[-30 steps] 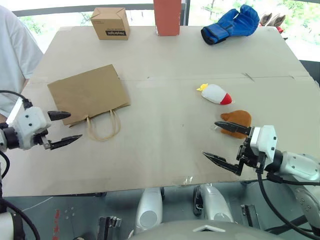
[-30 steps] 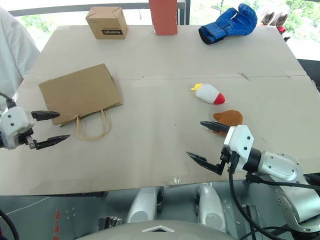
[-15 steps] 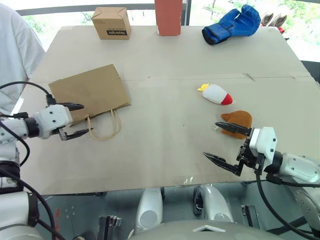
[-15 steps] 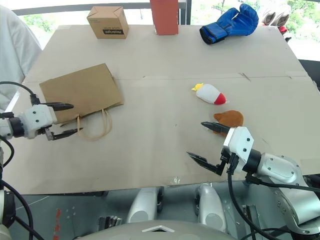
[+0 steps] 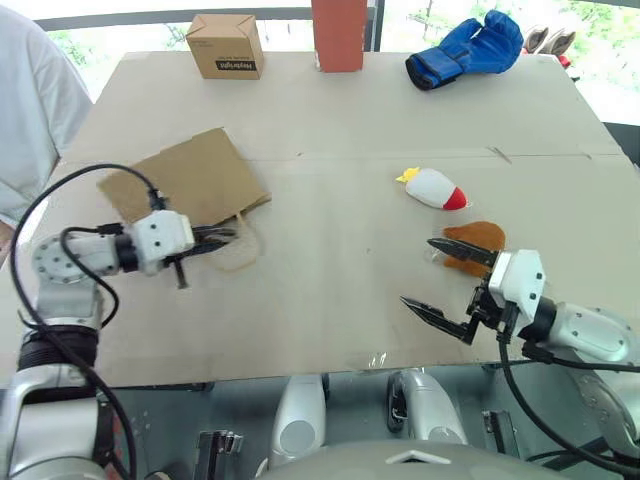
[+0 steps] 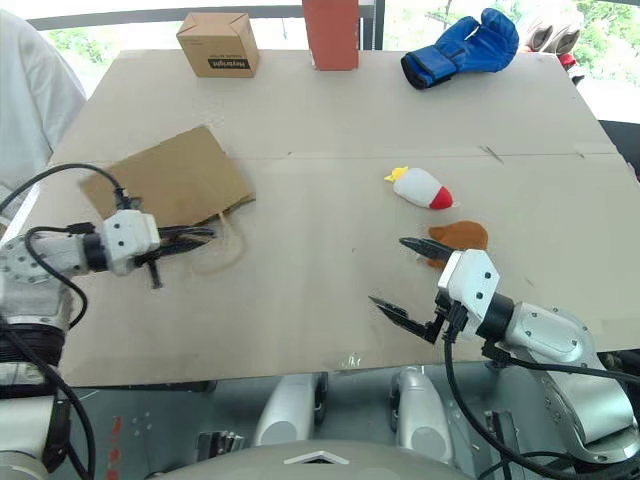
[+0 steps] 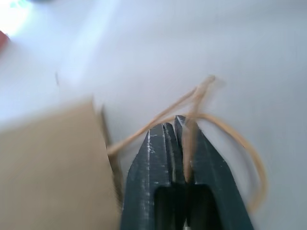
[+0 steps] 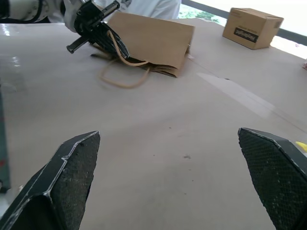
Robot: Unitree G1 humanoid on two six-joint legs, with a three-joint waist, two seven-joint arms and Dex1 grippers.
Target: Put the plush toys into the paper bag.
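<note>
At left centre of the left eye view, the paper bag point(image 5: 185, 183) is seen lying flat on the table point(image 5: 340, 120), mouth and loop handles point(image 5: 240, 245) turned toward the lower edge of the frame. The left gripper point(image 5: 222, 238) is found with jaws pressed together on one handle strand; in the left wrist view the twisted loop point(image 7: 192, 120) is pinched between the black fingers point(image 7: 158, 158).

At right of centre, the white plush toy point(image 5: 434, 187) is noted, long axis running upper-left to lower-right, red tip toward the lower right. Just below it, slightly right, the orange-brown plush toy point(image 5: 476, 243) lies. The right gripper point(image 5: 448, 287) is spread wide and empty, its upper finger laid over the brown toy's lower-left edge; contact cannot be told.

Both toys lie well apart from the bag, across the frame to its right. The right arm is judged much the nearer to them, the brown toy nearest of all.
</note>
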